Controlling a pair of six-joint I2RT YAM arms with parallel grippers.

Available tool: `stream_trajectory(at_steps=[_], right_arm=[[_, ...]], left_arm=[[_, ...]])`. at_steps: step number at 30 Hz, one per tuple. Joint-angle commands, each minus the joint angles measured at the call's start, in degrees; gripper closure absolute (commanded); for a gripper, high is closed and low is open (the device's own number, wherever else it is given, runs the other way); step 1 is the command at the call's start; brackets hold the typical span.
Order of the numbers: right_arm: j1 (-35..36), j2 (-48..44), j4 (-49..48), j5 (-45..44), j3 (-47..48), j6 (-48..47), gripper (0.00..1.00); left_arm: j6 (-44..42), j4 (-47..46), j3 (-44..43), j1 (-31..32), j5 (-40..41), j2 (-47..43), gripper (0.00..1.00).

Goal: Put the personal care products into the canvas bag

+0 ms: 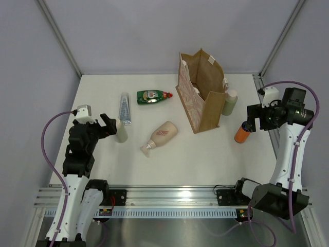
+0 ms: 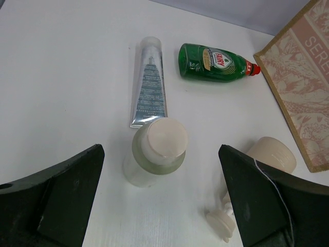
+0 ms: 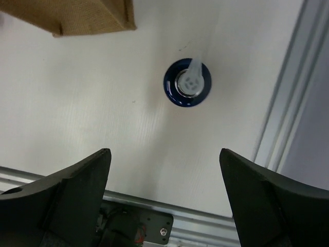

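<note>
As far as I can judge, no product is in the canvas bag (image 1: 205, 95) yet. All six can be counted on the tabletop (image 1: 200, 164) around it, so the whole task remains to be done. The bag stands upright, right of the centre, with its mouth open upward.

The silvery tube (image 1: 125, 108), the green bottle with red cap (image 1: 153, 96) and the beige pump bottle (image 1: 162, 136) lie on their sides to the left of the bag. One cream bottle (image 2: 154, 159) stands upright just in front of the left pincer (image 1: 109, 125), whose jaws are spread wide and hold nothing. The orange bottle seems to be the first item to take.

The second cream bottle (image 1: 230, 102) stands just beside the bag's right side. The orange bottle (image 1: 242, 133) stands near it, below the right pincer (image 3: 164, 159), which is also wide and empty.
</note>
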State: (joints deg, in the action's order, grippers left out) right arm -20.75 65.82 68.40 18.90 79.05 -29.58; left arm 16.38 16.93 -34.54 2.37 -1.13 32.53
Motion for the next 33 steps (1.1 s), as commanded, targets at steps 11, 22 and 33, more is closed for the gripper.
stream_trajectory(at_steps=[11, 22, 33], right_arm=[[-0.16, 3.25, -16.54, 4.49, -15.41, -8.75, 0.04], [-0.08, 15.65, -27.17, 4.39, -14.7, -1.18, 0.0], [0.71, 14.69, -33.69, 4.31, -20.07, 0.14, 0.19]], left_arm=[[-1.18, -3.57, -2.28, 0.26, -1.24, -0.72, 0.01], [-1.26, -3.39, -2.28, 0.26, -0.81, -0.01, 0.01], [-1.35, -3.31, -2.28, 0.18, -0.63, 0.6, 0.01]])
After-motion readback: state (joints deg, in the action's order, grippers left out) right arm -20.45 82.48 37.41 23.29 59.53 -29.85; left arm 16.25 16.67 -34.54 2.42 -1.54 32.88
